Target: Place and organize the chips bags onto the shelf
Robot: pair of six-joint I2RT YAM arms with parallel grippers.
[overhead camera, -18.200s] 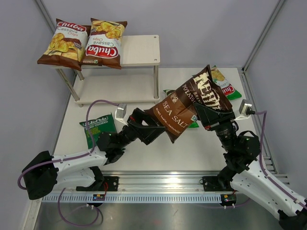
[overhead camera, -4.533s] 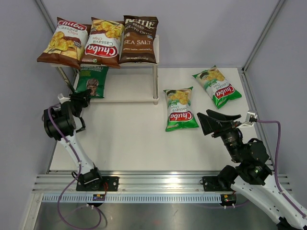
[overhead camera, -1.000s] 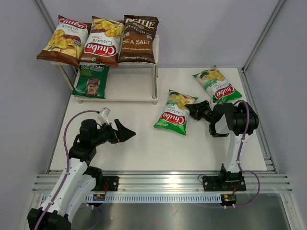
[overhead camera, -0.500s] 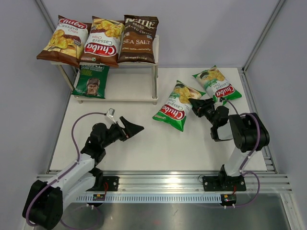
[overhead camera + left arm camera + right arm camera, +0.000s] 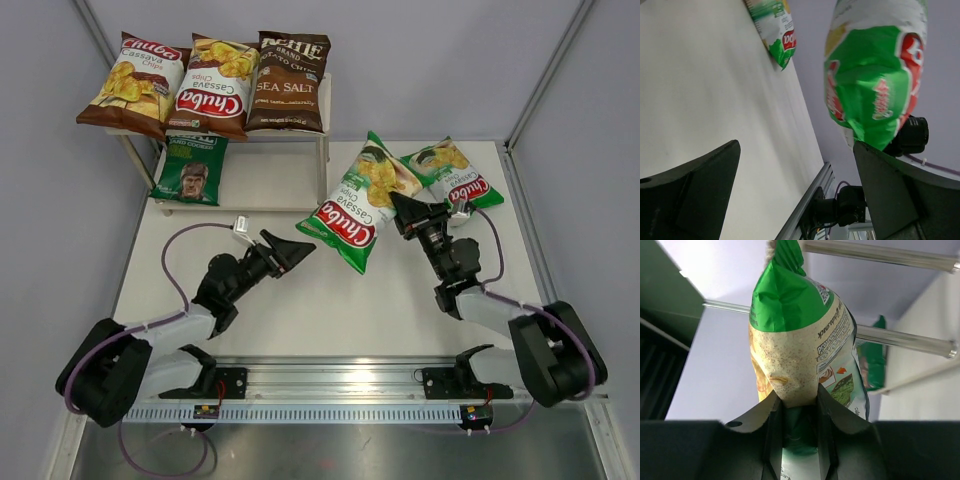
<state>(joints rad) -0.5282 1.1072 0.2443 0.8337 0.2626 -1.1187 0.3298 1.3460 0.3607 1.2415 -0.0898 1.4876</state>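
Our left tool (image 5: pixel 292 250) hovers over the surface (image 5: pixel 300 310), fingers spread wide with nothing between them. Just to its right, our right tool (image 5: pixel 400 207) is clamped on the edge of a green Chuba Cassava bag (image 5: pixel 358 212), held up off the surface. Just beyond the right tool, a second green Chuba bag (image 5: pixel 452 172) lies flat. Just beyond the left tool, the shelf (image 5: pixel 270 178) carries two brown Chuba bags (image 5: pixel 135 85) (image 5: pixel 213 88) and the Kettle Sea Salt bag (image 5: pixel 288 82) on its top board, and the dark green face bag (image 5: pixel 190 170) on the board below.

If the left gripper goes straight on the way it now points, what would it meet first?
Probably the lifted green Chuba bag, held by the right gripper. The left wrist view shows it ahead, though its height is unclear.
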